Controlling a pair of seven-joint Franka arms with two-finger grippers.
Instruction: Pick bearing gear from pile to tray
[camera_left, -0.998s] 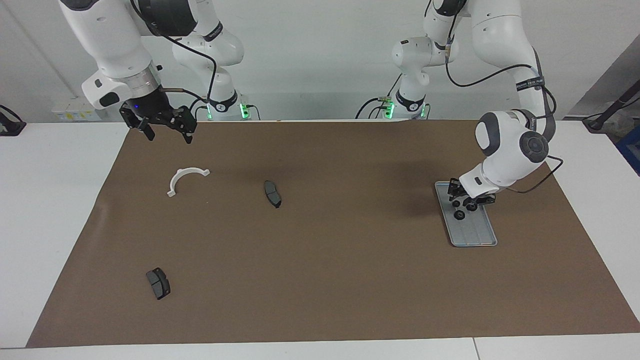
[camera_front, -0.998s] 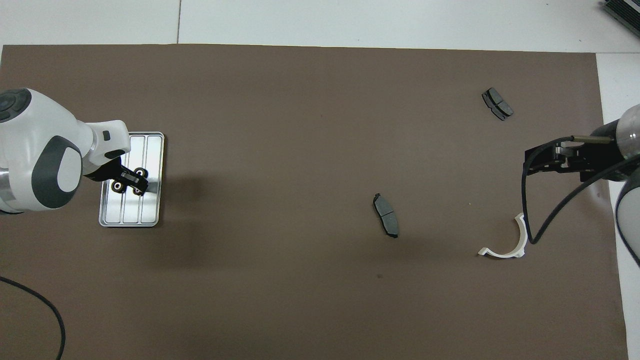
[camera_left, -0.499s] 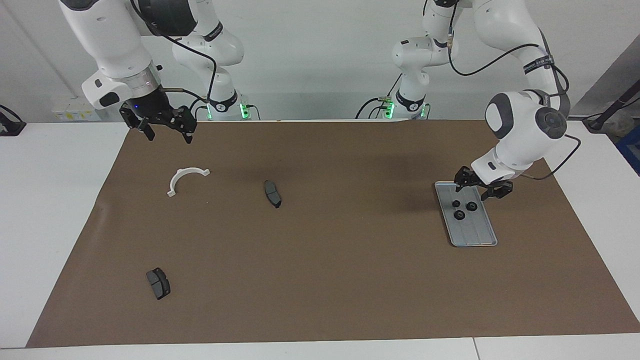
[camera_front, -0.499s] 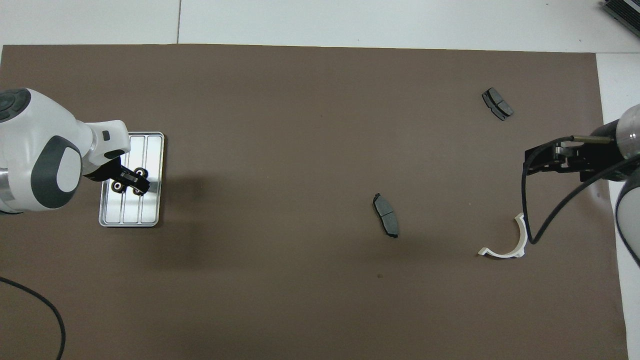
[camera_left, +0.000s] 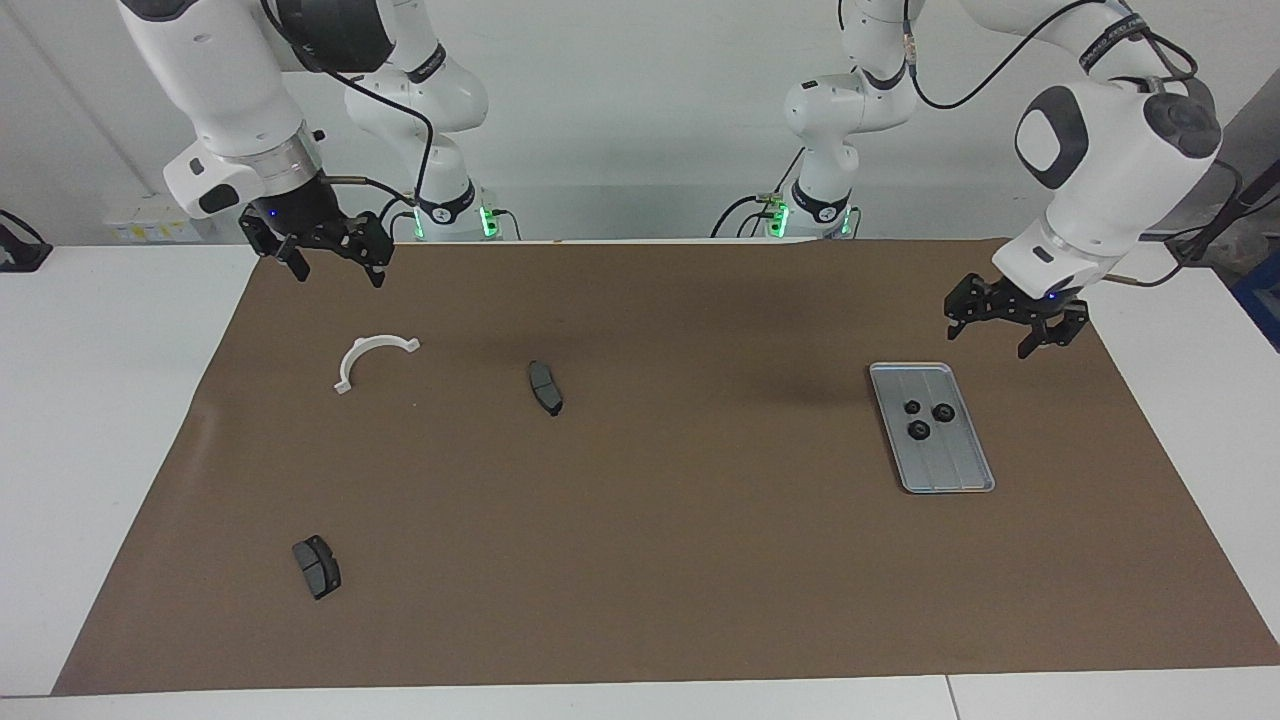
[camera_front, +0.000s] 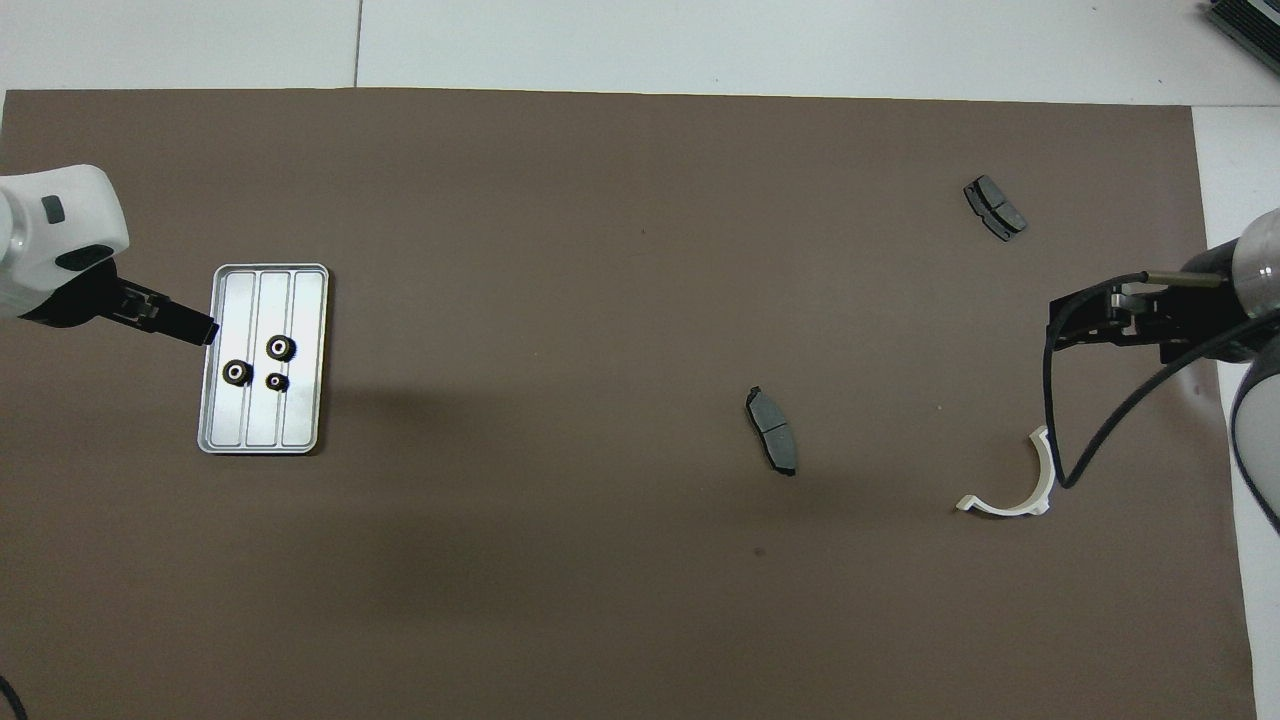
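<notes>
We see three black gears lying in the tray, which sits flat on the brown mat toward the left arm's end of the table. Our left gripper hangs high above the tray, jaws spread and holding nothing. Our right gripper waits up over the mat's edge at the right arm's end, jaws spread and empty too.

No gear shows loose on the mat; what lies there is a white bracket and two brake pads, one near the middle and one farther from the robots. We judge the sorting to be finished or nearly so. To end this step well, we should keep the left gripper well clear of the tray, so that no finger clips the rim and jolts the gears, and check the mat once more for any gear.

The facing view shows how high each gripper hangs. The overhead view shows the gears spread over two of the tray's channels, and there the left gripper's tip seems to reach the tray's rim.
</notes>
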